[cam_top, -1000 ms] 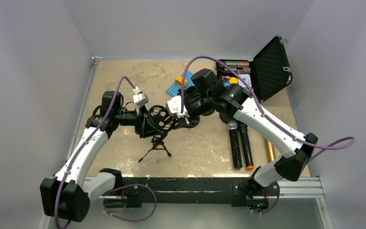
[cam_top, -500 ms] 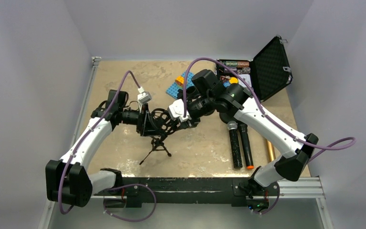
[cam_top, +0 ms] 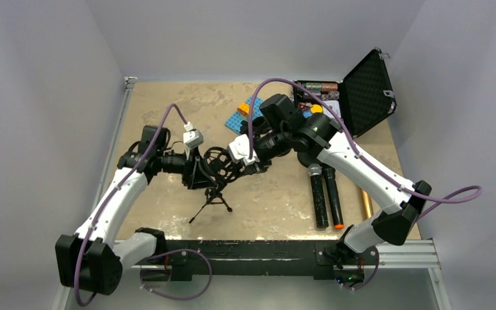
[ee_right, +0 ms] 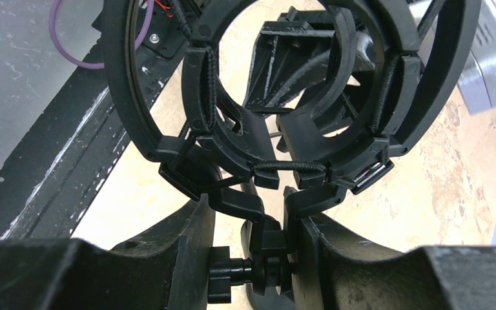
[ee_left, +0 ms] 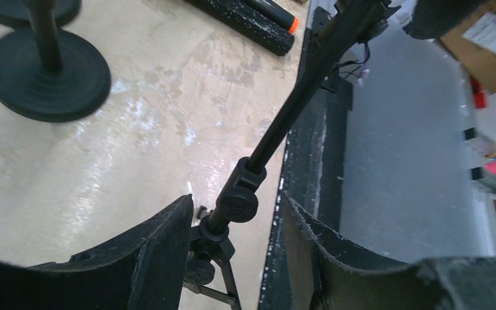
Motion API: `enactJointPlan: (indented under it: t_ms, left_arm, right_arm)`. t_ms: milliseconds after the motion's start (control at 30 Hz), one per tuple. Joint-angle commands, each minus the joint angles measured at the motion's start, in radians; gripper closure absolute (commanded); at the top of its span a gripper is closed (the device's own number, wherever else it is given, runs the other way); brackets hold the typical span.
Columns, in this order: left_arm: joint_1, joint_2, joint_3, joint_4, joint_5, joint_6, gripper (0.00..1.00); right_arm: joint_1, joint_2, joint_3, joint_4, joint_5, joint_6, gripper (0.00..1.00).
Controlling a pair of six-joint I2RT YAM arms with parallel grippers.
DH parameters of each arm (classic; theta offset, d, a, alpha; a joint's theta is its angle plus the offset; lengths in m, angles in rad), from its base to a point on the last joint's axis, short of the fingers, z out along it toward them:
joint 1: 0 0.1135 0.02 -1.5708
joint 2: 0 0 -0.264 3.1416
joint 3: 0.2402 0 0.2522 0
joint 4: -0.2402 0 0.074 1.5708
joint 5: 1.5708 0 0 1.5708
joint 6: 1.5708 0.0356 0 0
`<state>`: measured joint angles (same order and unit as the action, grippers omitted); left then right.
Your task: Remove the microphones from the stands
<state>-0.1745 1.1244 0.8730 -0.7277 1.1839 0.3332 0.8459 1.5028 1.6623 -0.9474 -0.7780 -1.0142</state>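
Right wrist | right gripper point(ee_right: 252, 226) clenched on stand point(ee_right: 119, 77) joint | left gripper point(ee_left: 236, 213) released, straddling stand

Stand point(cam_top: 214, 192): black tripod, upright at table centre, legs spread. Mount point(ee_right: 119, 77): black double-ring shock mount with elastic cords, fitted on top of the stand pole. Microphones point(cam_top: 318, 197): two black handhelds lying flat, side by side and parallel, right of the stand; one has a silver grille, the other an orange end.

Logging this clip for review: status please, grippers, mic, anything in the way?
Right gripper shut on shock mount pivot. Left gripper open, straddling stand post. Mount ring empty; two microphones lie on table. No obstruction visible.
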Motion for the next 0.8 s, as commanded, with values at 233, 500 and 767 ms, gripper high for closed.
enactJointPlan:
  t_ms: [233,500,767]
  left_arm:
    - [-0.046,-0.148,-0.032,0.082,-0.057,0.221,0.45]
    - [-0.086,-0.160,-0.058,0.071,-0.095,0.306,0.48]
    - [-0.099,-0.153,-0.067,0.088,-0.109,0.301,0.64]
  right_arm:
    - [0.001,0.005,0.040,0.054,0.044,-0.038,0.85]
    - [0.006,0.008,0.041,0.057,0.047,-0.028,0.85]
    - [0.008,0.011,0.044,0.056,0.051,-0.026,0.85]
